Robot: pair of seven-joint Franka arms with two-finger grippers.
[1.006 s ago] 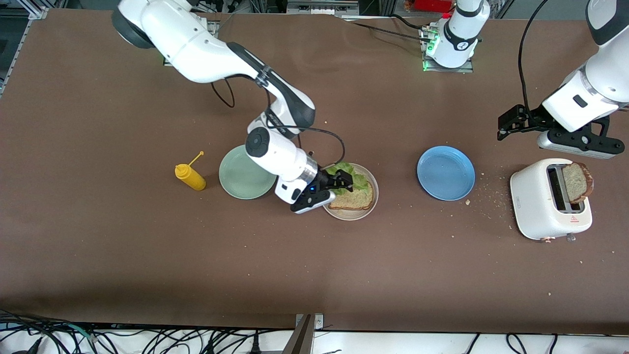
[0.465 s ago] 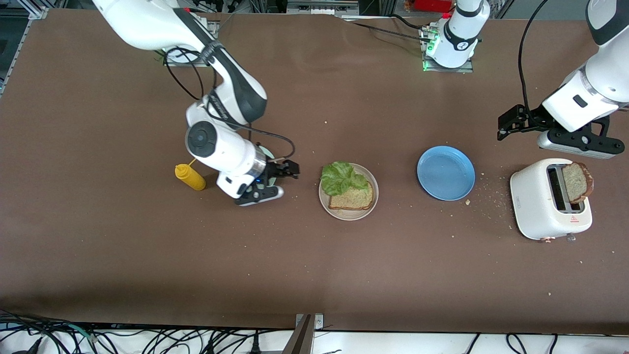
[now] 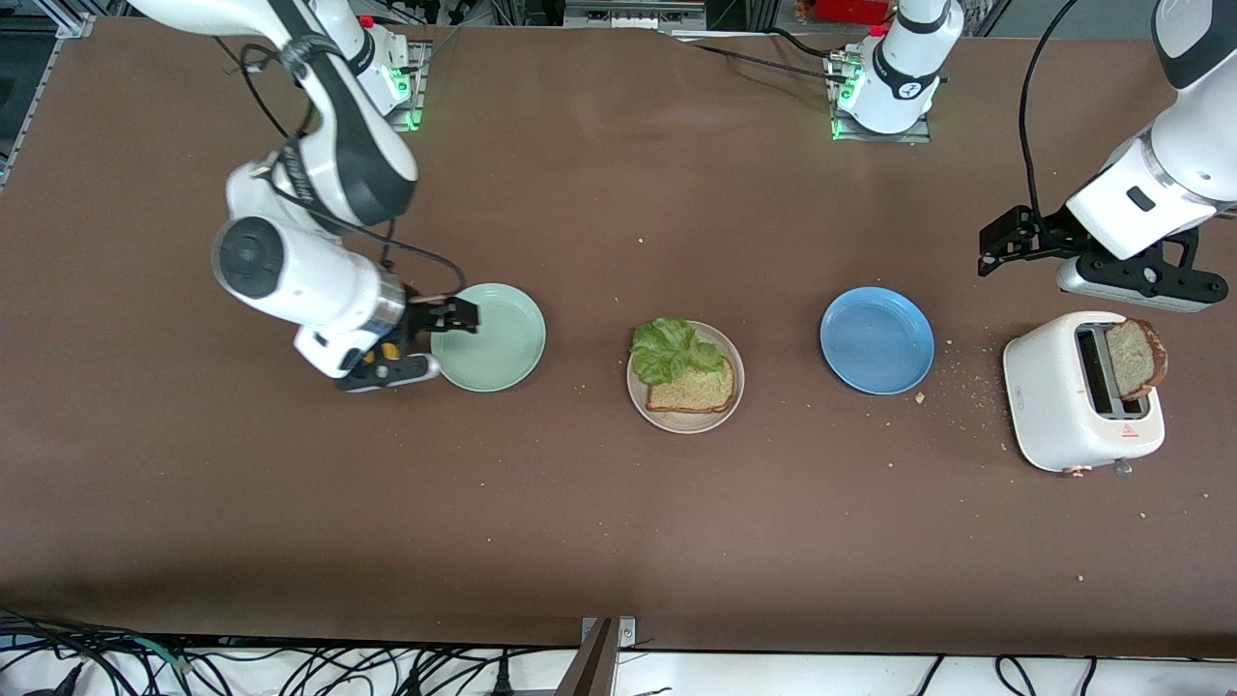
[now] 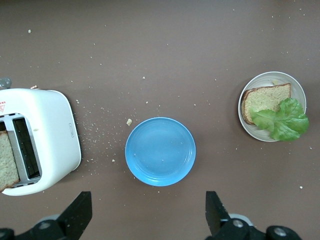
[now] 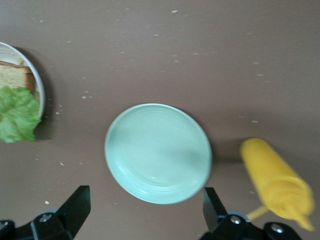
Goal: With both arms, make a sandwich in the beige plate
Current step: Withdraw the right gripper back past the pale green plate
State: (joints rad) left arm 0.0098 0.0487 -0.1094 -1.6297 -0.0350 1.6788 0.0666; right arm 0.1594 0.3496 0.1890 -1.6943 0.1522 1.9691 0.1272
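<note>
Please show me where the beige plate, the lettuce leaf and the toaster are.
beige plate (image 3: pixel 732 391): front view, bare rim.
lettuce leaf (image 3: pixel 669 350): front view, middle of leaf.
toaster (image 3: pixel 1051 406): front view, white side wall.

The round beige plate (image 3: pixel 732 398) sits mid-tabletop (image 3: pixel 618 541), holding a brown bread slice (image 3: pixel 692 393) with a ruffled lettuce leaf (image 3: pixel 667 349) on its edge farther from the front camera. Toward the right arm's end lies the round mint-green plate (image 3: pixel 498 338); toward the left arm's end, the round blue plate (image 3: pixel 877 339), then the white toaster (image 3: pixel 1068 401).
</note>
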